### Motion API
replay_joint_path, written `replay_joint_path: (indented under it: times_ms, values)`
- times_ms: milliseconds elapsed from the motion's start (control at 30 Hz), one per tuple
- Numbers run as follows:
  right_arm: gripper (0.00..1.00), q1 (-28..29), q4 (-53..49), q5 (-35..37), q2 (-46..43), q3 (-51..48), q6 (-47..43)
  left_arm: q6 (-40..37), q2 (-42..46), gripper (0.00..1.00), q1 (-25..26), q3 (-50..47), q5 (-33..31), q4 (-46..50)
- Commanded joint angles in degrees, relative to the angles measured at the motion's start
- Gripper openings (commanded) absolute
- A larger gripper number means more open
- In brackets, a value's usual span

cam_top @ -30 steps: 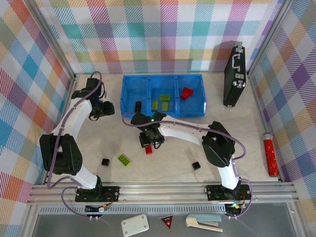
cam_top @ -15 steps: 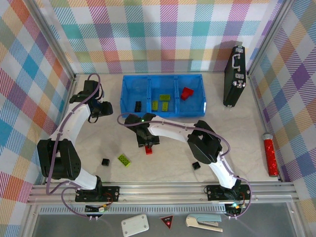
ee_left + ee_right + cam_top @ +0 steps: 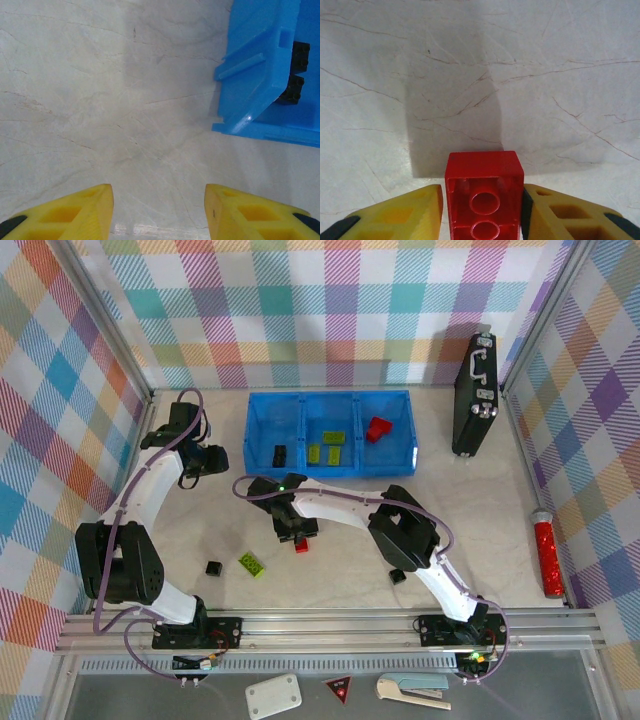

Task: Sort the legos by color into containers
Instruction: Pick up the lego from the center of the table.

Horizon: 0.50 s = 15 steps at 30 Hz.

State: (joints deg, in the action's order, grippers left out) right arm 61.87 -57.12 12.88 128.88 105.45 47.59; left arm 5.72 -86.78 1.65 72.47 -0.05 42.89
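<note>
Over the marbled tabletop (image 3: 470,60), the right gripper (image 3: 481,202) is part-open around the red brick (image 3: 484,172), hollow underside facing the camera, lengthwise between its jaws; the left gripper (image 3: 159,202) is hanging open.

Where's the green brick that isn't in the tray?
Top view: green brick lies on the table, left of centre, between a black cube and the red brick.

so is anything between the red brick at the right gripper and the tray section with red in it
Nothing loose lies on the table between the red brick at the right gripper and the right compartment. Only the tray's near wall rises before it, to be lifted over.
</note>
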Motion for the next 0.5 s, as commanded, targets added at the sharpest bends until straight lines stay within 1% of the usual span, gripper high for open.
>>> replay_joint_path:
  times_ms: [0,267,467]
  values:
    - [0.44,0.42,-2.18,0.82,0.82,1.47,1.01,-0.44,1.01,0.51,-0.99,-0.31,0.45,-0.71]
    - [0.35,0.37,-2.42,1.46,0.19,1.51,1.23,-0.54,0.91,0.51,-1.12,-0.29,0.51,-0.79]
    - [0.33,0.36,-2.67,2.29,-1.39,1.17,0.92,-0.53,0.74,0.51,-1.08,-0.24,0.5,-0.79]
